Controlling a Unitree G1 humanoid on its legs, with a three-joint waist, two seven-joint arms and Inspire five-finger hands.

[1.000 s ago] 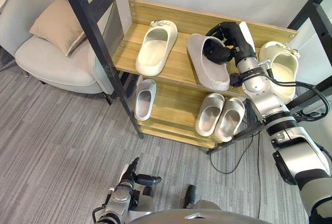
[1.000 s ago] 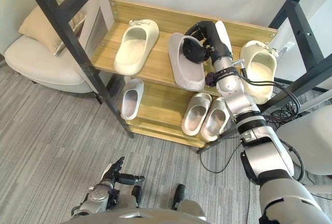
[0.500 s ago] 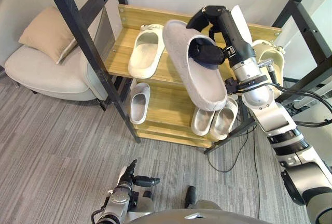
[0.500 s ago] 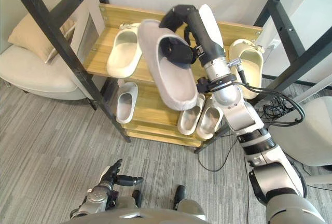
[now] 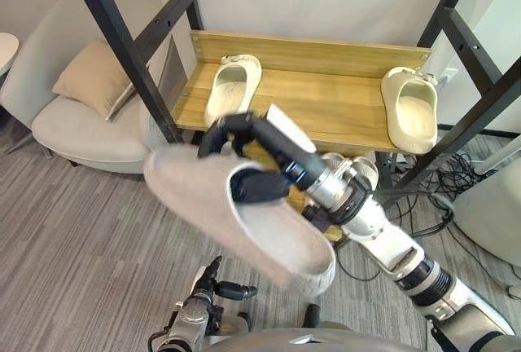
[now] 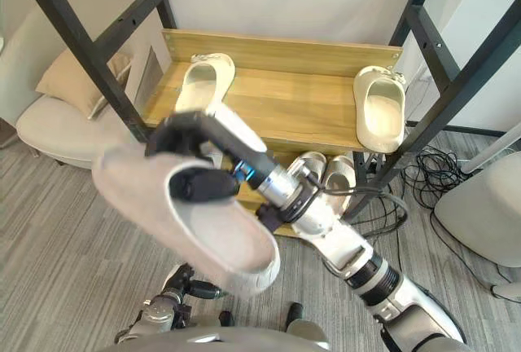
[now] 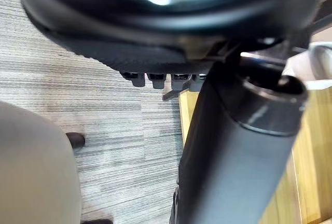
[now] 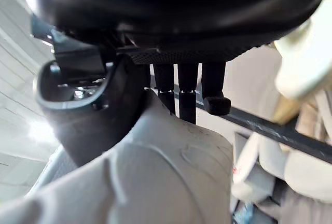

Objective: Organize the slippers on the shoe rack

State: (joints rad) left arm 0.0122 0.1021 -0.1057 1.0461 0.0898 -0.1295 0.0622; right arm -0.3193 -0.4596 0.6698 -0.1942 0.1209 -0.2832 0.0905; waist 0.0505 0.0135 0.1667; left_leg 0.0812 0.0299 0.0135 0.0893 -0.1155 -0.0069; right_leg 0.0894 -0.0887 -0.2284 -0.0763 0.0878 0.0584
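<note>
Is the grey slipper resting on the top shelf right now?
No, the right hand holds the grey slipper in the air, off the top shelf.

On the shoe rack, one slipper lies upper left, another slipper upper right; the third slipper, in the right hand, hangs lower centre.

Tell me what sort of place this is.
Probably a home entryway or living room, perhaps staged: a wooden shoe rack holding slippers, a padded armchair with a cushion, and grey carpet. The right hand holds a grey slipper.
</note>
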